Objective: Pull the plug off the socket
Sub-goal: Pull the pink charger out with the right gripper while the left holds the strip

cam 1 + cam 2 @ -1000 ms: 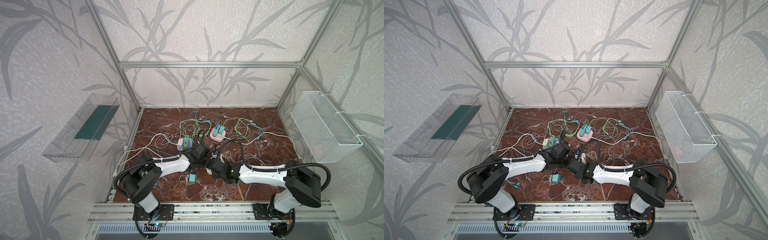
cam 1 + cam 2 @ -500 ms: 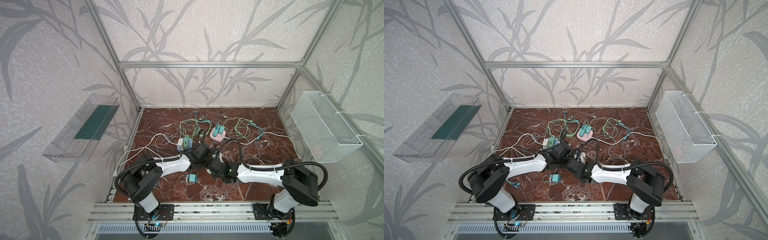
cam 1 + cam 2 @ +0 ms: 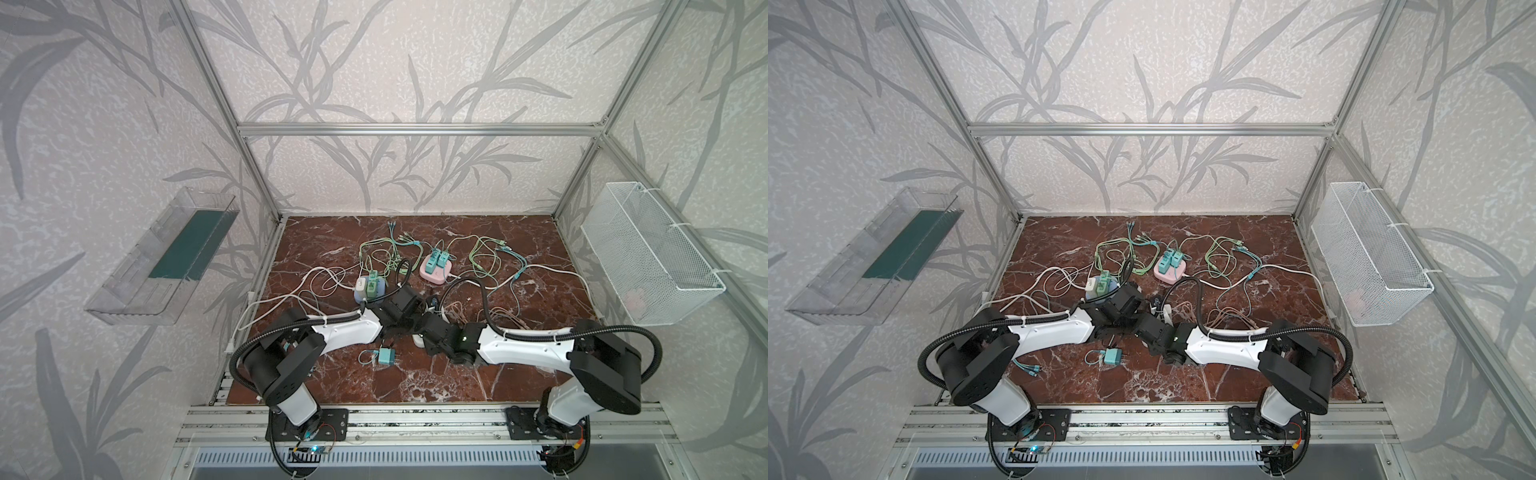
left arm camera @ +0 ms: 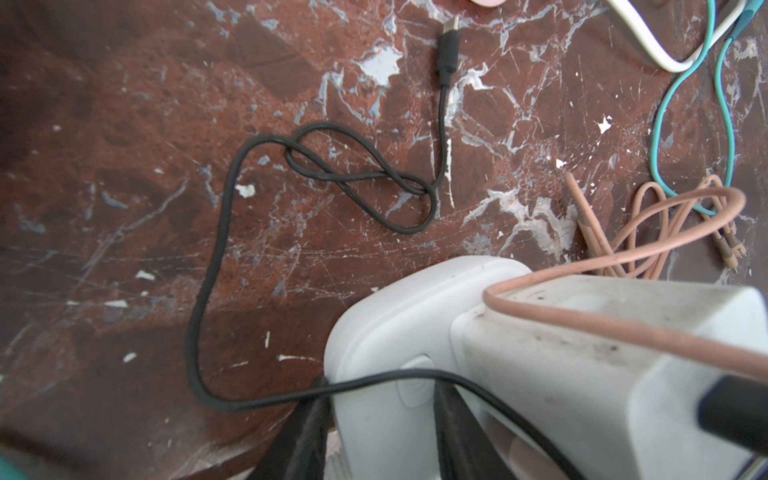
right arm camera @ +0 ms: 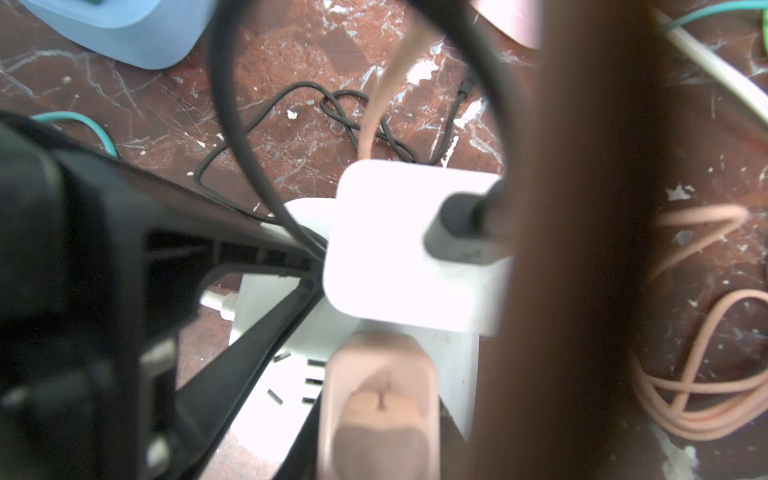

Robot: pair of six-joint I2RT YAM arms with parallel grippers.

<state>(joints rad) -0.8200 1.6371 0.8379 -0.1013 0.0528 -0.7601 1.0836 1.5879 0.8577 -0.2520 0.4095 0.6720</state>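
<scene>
Just below the middle of both top views, the two arms meet over the white socket [image 4: 399, 316]. The left claw [image 4: 380, 386] clamps the socket body, with a black finger [image 4: 305, 432] on each side. The white plug [image 5: 411, 249] (a black lead [image 5: 461, 232] pushed into its face) sits against the socket. The right claw [image 3: 424, 328] is closed on a pink plug.

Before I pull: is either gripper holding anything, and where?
Left gripper clamps the white socket block across its sides. Right gripper is shut on a pink plug.
</scene>
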